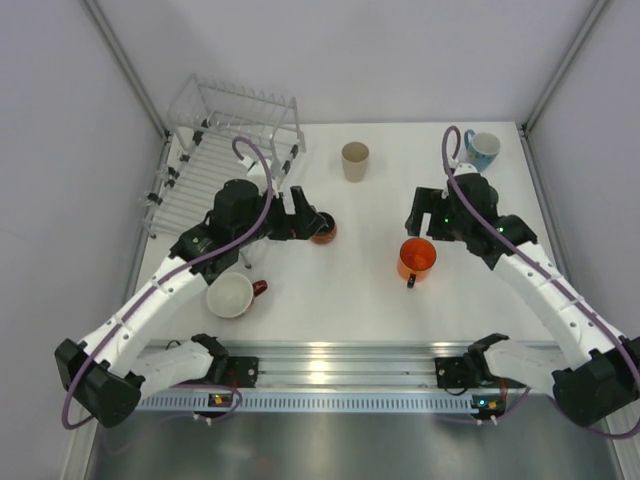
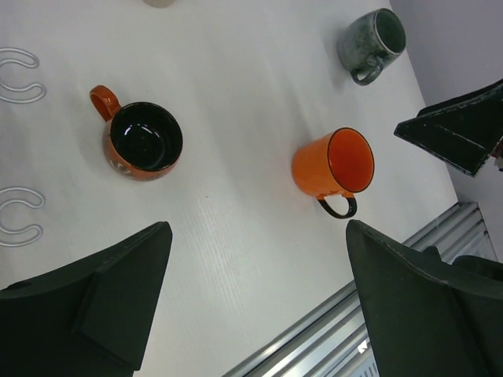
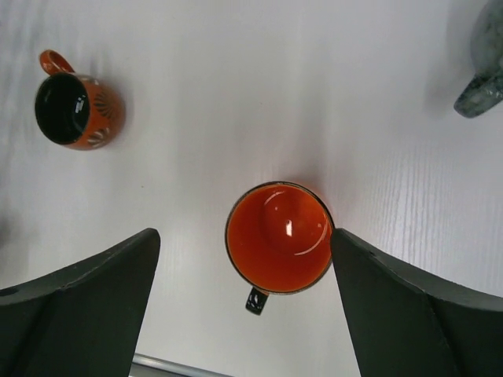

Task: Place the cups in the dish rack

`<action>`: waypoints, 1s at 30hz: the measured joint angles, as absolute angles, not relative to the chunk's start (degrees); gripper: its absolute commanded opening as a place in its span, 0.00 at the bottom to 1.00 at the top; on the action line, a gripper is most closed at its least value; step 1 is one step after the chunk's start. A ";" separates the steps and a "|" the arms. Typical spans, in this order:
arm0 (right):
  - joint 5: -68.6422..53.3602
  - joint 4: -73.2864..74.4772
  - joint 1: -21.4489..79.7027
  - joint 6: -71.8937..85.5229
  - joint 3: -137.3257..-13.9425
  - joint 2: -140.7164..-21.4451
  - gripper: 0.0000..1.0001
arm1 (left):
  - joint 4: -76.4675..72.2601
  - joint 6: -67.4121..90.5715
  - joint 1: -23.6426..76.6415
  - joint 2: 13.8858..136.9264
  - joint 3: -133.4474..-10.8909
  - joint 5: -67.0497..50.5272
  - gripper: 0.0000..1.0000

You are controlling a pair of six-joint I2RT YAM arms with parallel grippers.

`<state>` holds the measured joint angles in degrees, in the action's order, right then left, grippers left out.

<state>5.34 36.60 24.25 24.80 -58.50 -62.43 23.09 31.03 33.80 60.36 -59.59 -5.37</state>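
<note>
From above, the dish rack [image 1: 225, 150] sits at the far left corner of the white surface [image 1: 330, 320], with none of the cups seen in it. The beige tumbler [image 1: 355, 160] stands upright in the far middle and the light blue mug [image 1: 483, 149] at the far right corner. The wide white red-handled cup [image 1: 231, 295] is near the left arm, towards the front. The left claw [image 1: 305, 222] hangs just beside the small dark red-handled mug [image 1: 322, 230], close to the rack's near end. The right claw [image 1: 425, 215] is over the orange mug [image 1: 416, 258]. In the left wrist view, the left claw [image 2: 259, 314] has its jaws wide apart and holds nothing. The small dark mug [image 2: 141, 141] stands upright ahead of its left finger, and the orange mug [image 2: 334, 163] and a grey-green mug [image 2: 372, 43] are farther off. Two wire loops of the rack [image 2: 20, 75] show at the left edge. In the right wrist view, the right claw [image 3: 245, 314] is spread apart, one finger on either side of the upright orange mug [image 3: 279, 236]. The right finger [image 3: 416, 306] is very close to the rim, but contact cannot be told. The dark mug [image 3: 75, 110] stands well apart at the upper left, and the grey-green mug [image 3: 483, 78] shows at the right edge.
</note>
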 measured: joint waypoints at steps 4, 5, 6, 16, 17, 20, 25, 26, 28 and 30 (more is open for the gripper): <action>5.45 37.82 21.67 23.64 -55.96 -62.24 0.64 | 22.06 32.01 33.80 60.38 -56.58 -8.27 0.98; 5.28 38.17 20.58 23.44 -55.35 -62.19 0.60 | 22.04 32.14 33.80 60.36 -56.31 -8.67 0.98; 4.69 38.81 18.76 23.46 -54.63 -62.22 0.58 | 21.82 32.36 33.80 60.36 -56.03 -9.32 0.98; 0.30 41.47 12.84 27.03 -50.41 -62.78 0.52 | 19.64 33.43 33.80 58.83 -55.05 -12.64 0.98; 0.03 41.45 12.84 27.59 -50.11 -63.05 0.52 | 19.64 33.56 33.80 58.30 -54.72 -12.62 0.98; -0.32 41.15 12.84 29.21 -49.10 -64.18 0.51 | 19.59 33.95 33.80 56.86 -53.67 -12.62 0.98; -0.34 39.88 12.86 30.81 -46.61 -66.22 0.49 | 18.81 34.65 33.80 54.78 -52.40 -12.64 0.98; -0.34 39.51 12.91 31.18 -46.22 -66.63 0.49 | 18.37 34.65 33.80 54.41 -52.12 -12.64 0.98; -0.34 38.44 13.02 31.62 -45.63 -67.22 0.47 | 17.91 34.68 33.80 53.84 -51.72 -12.62 0.98; -0.34 37.67 13.02 31.97 -45.45 -67.94 0.45 | 17.39 34.68 33.80 53.43 -51.31 -12.62 0.98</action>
<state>-0.34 37.67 13.02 31.97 -45.45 -67.94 17.39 34.68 33.80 53.43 -51.31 -12.62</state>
